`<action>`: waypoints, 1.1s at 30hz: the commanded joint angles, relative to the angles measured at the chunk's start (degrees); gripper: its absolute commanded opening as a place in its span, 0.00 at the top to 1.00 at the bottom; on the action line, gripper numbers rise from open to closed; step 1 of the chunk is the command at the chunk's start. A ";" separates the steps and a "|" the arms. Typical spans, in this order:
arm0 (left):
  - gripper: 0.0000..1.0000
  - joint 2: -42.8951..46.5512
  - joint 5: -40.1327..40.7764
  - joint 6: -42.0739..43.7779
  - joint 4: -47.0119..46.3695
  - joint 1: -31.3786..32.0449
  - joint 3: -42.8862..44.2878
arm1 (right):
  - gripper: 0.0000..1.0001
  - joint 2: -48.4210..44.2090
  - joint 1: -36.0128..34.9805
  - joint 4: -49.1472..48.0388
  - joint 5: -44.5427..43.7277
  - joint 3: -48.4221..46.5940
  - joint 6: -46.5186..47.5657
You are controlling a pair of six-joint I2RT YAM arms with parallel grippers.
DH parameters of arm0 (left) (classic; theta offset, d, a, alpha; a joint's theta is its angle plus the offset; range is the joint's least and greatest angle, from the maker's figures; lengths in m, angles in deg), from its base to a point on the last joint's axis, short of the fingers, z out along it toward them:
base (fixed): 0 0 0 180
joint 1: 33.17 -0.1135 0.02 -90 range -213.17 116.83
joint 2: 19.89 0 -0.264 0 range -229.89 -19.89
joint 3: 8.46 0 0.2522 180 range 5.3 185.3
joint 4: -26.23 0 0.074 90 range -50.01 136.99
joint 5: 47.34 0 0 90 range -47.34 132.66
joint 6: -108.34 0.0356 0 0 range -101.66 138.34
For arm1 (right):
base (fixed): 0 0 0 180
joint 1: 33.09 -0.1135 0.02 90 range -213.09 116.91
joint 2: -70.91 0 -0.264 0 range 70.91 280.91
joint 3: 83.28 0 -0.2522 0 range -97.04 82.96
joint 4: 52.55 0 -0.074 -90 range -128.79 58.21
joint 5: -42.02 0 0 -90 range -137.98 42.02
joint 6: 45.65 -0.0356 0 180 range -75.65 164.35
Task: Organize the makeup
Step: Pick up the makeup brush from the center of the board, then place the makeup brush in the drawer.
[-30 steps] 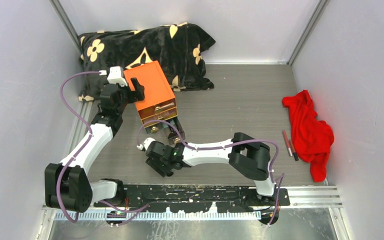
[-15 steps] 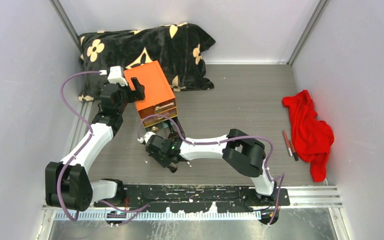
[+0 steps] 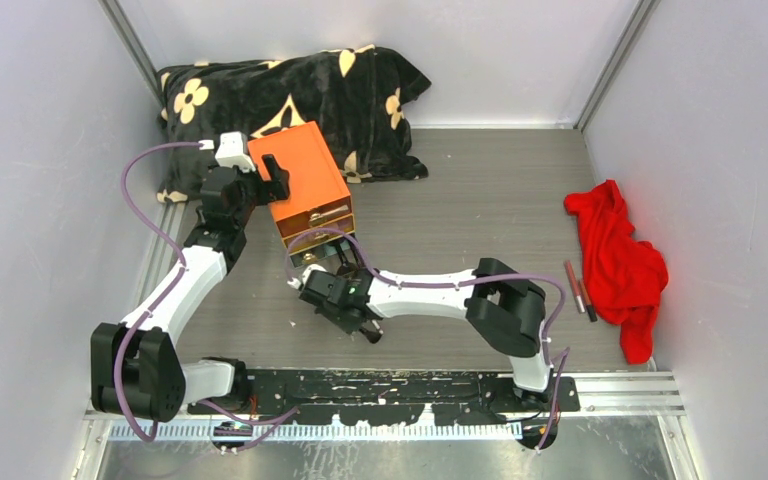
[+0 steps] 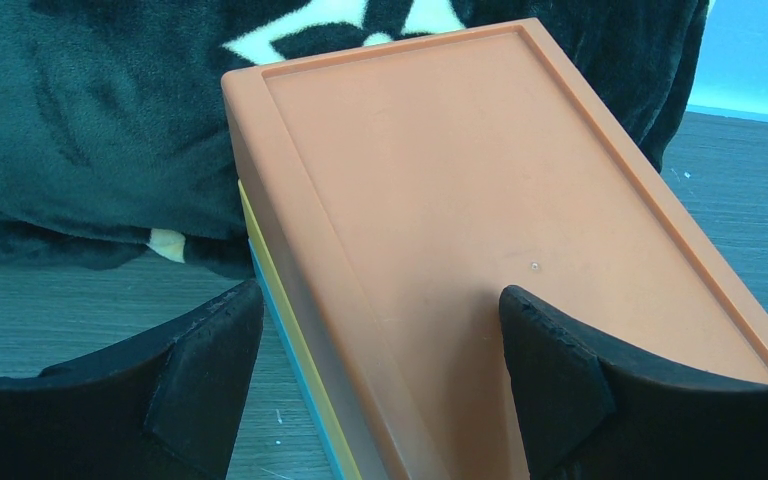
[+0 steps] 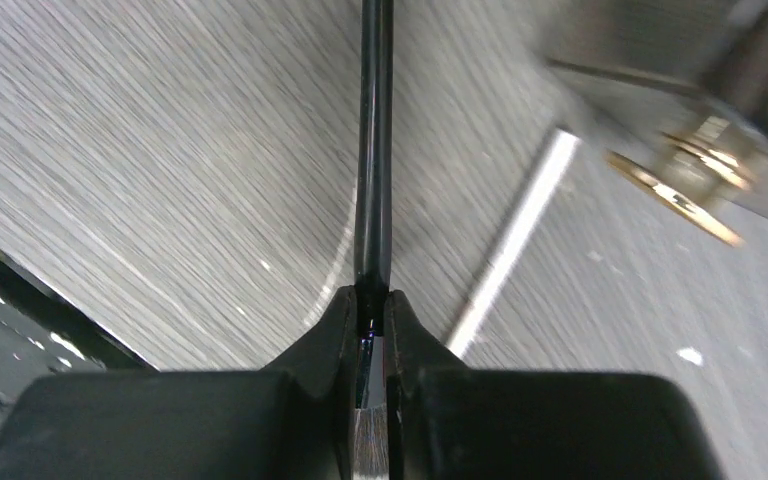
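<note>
My right gripper (image 5: pixel 372 300) is shut on a thin black brush handle (image 5: pixel 373 150), which sticks straight out from between the jaws over the table. In the top view this gripper (image 3: pixel 365 322) hangs just in front of the orange box (image 3: pixel 305 180), near its pulled-out bottom drawer (image 3: pixel 322 250). A gold drawer knob (image 5: pixel 682 195) shows at the right of the right wrist view. My left gripper (image 4: pixel 380 320) is open and straddles the box's left top edge (image 4: pixel 290 260). Two slim pencils (image 3: pixel 578 288) lie beside the red cloth (image 3: pixel 615 260).
A black blanket with cream flowers (image 3: pixel 290 95) is bunched behind the orange box at the back left. A pale thin stick (image 5: pixel 515 240) lies on the table near the held handle. The enclosure walls stand close on both sides.
My right gripper has closed on the black brush handle and shifted a little right in front of the drawer. The left arm has not moved.
</note>
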 commanded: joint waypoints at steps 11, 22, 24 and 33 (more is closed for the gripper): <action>0.14 -2.25 0.00 2.67 10.64 -0.04 -1.80 | 0.99 -9.48 5.27 22.08 -13.31 -17.67 6.82; 0.14 -1.85 -0.01 2.45 10.64 -0.01 -2.15 | 0.99 -3.94 10.43 22.21 -9.62 -21.20 14.63; 0.14 -1.93 0.08 2.58 10.65 -0.05 -2.17 | 0.99 -3.33 10.48 22.30 -8.77 -21.49 15.45; 0.14 -1.69 0.45 2.74 10.58 -0.08 -2.39 | 0.98 -0.79 11.87 23.33 -6.47 -22.06 17.92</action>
